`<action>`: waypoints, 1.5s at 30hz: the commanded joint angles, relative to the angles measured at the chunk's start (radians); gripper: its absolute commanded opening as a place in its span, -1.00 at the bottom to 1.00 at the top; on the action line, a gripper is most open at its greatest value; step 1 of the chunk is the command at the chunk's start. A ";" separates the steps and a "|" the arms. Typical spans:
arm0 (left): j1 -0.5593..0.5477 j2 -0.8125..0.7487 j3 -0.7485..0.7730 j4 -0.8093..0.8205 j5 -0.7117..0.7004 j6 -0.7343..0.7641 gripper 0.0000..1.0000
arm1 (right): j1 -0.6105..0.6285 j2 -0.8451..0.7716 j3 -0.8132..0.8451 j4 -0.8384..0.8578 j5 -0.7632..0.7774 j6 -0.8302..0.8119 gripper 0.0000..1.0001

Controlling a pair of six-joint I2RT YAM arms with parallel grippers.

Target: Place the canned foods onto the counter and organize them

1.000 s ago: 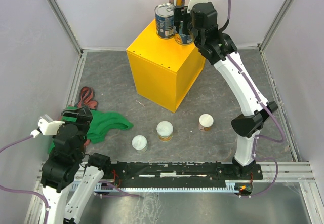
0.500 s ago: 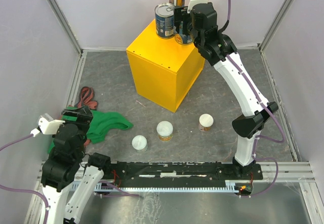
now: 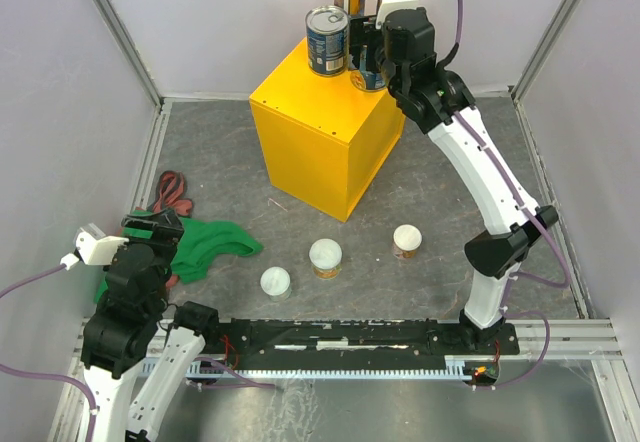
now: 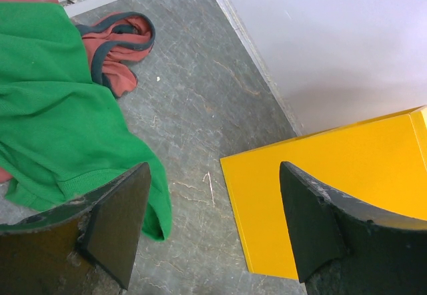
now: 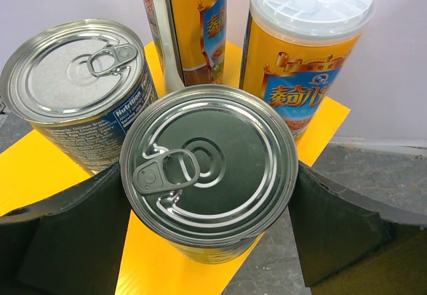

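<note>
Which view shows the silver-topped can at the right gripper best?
Right wrist: the can sits mid-frame, its pull-tab top clear, between the fingers of the right gripper. Top external shows only a sliver of it behind the gripper, on the counter. Left wrist misses it.

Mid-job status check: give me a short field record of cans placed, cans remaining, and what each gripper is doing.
counter: yellow, four cans upright on top
placed: two tall orange cans, first blue can
right gripper: closed around second blue can, which stands at a corner of the top
remaining: three short white-lidded cans, upright and apart on the table
left gripper: open, empty, near the green cloth
</note>
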 commanded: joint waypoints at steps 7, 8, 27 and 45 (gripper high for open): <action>-0.004 -0.011 0.008 0.030 0.009 -0.013 0.67 | -0.013 -0.049 -0.021 -0.048 -0.010 -0.032 0.74; -0.003 -0.012 0.007 0.028 0.009 -0.017 0.67 | -0.013 -0.049 -0.018 -0.047 -0.016 -0.032 0.75; -0.004 -0.032 -0.010 0.020 0.000 -0.051 0.68 | -0.021 0.008 0.081 -0.036 -0.087 -0.020 0.94; -0.004 -0.032 -0.017 0.019 -0.004 -0.052 0.68 | -0.023 0.040 0.165 -0.009 -0.129 -0.008 0.98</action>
